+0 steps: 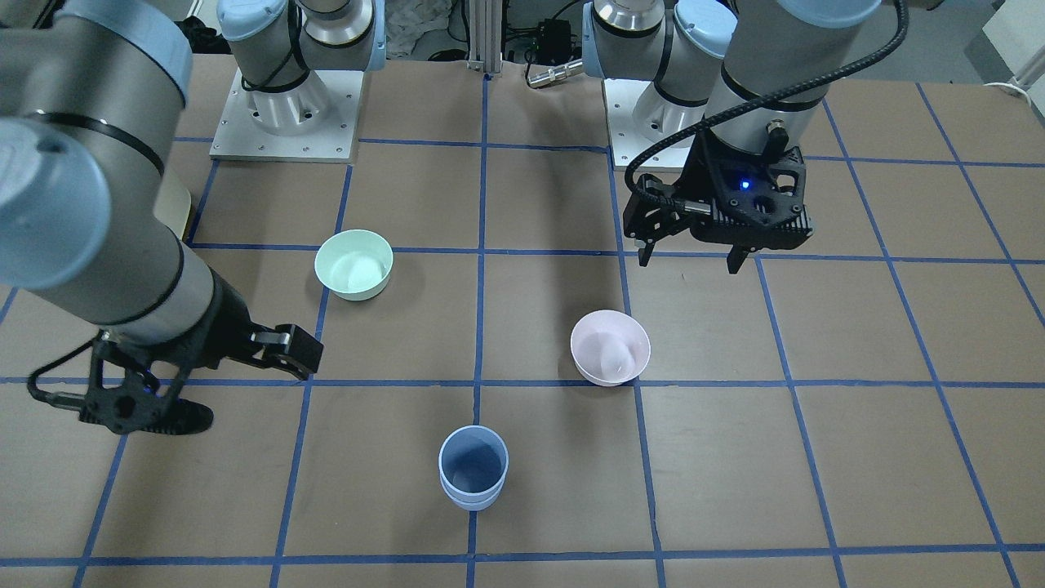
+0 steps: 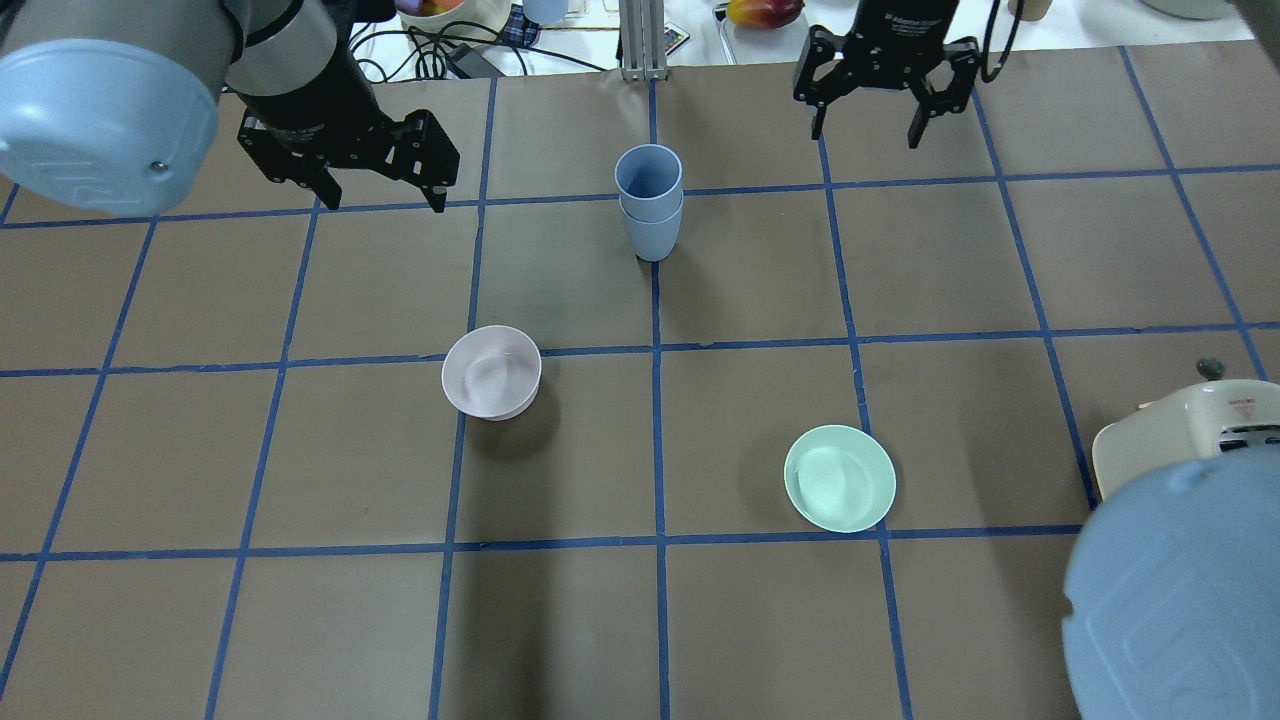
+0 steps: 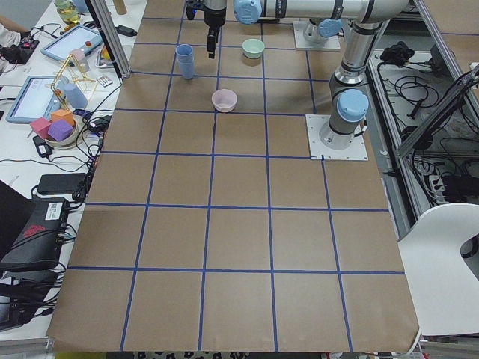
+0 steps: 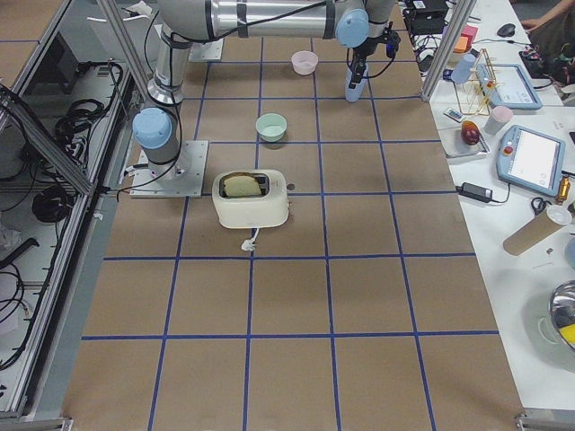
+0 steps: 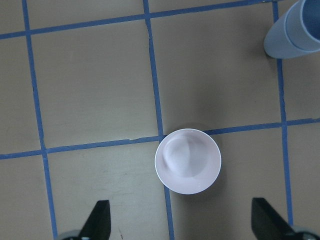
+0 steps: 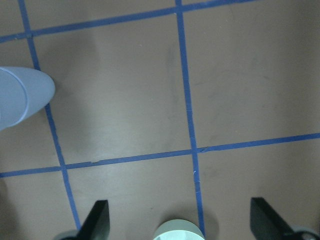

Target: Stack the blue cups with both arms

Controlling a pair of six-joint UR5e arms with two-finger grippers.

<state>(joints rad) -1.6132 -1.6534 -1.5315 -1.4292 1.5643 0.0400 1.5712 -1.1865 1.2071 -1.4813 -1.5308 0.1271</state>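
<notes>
The two blue cups [image 2: 650, 205] stand nested, one inside the other, upright on the centre grid line toward the far side of the table; they also show in the front view [image 1: 473, 468]. My left gripper [image 2: 383, 202] is open and empty, raised to the left of the stack. Its wrist view shows the stack [image 5: 295, 30] at the top right. My right gripper [image 2: 865, 135] is open and empty, raised to the right of the stack. Its wrist view shows the stack [image 6: 22, 97] at the left edge.
A pale pink bowl [image 2: 491, 372] sits left of centre, below my left gripper [image 5: 182, 222]. A mint-green bowl [image 2: 840, 478] sits right of centre. A cream toaster [image 2: 1180, 430] stands at the right edge. Operators' items lie beyond the far table edge.
</notes>
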